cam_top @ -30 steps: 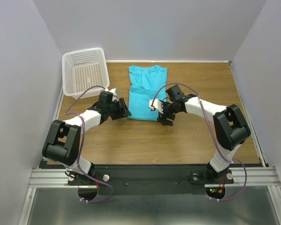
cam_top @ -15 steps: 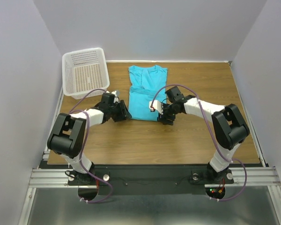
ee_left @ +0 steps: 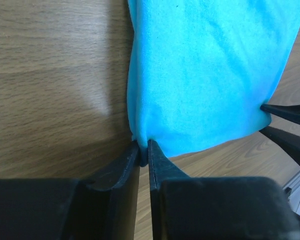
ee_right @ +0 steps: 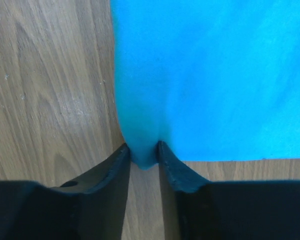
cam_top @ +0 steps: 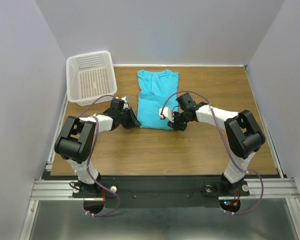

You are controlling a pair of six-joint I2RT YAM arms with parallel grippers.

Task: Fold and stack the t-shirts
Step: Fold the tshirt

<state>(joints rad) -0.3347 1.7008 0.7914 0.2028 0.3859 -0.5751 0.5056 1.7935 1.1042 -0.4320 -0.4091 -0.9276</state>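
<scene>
While flat on the wooden table (cam_top: 215,145), turquoise collared shirt (cam_top: 155,102), long axis running away toward the far wall — near hem corners pinched, one by left gripper (ee_left: 144,146), one by right gripper (ee_right: 142,150), equally near.

You work in a robot lab: plain white walls (cam_top: 20,75) box in a wooden table (cam_top: 190,150), with a left arm (cam_top: 75,145) and right arm (cam_top: 245,132) on a metal rail (cam_top: 50,190) at its near edge.
</scene>
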